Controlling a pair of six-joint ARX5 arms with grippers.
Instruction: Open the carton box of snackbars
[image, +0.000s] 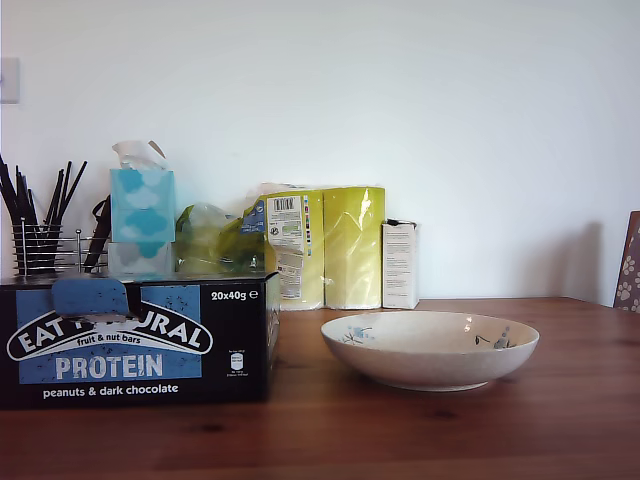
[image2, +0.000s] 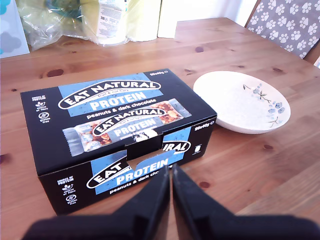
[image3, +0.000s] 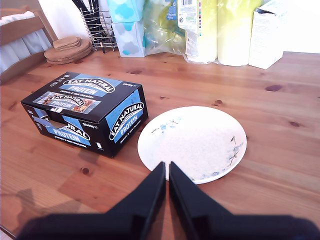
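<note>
Both pincers pressed together, holding nothing: my first pincer (image2: 171, 172) hovers before the carton box (image2: 117, 135) front, my second pincer (image3: 167, 170) above the bowl (image3: 192, 142) rim. Box lies closed on the tabletop (image: 420, 430), just beside the bowl, long axis along its front. Readable: "EAT NATURAL PROTEIN", "peanuts & dark chocolate", "20x40g". Blue tab covers part of "NATURAL".

In the exterior view the carton box (image: 140, 340) is cut by the left edge (its label partly hidden); no claw shows there.
</note>
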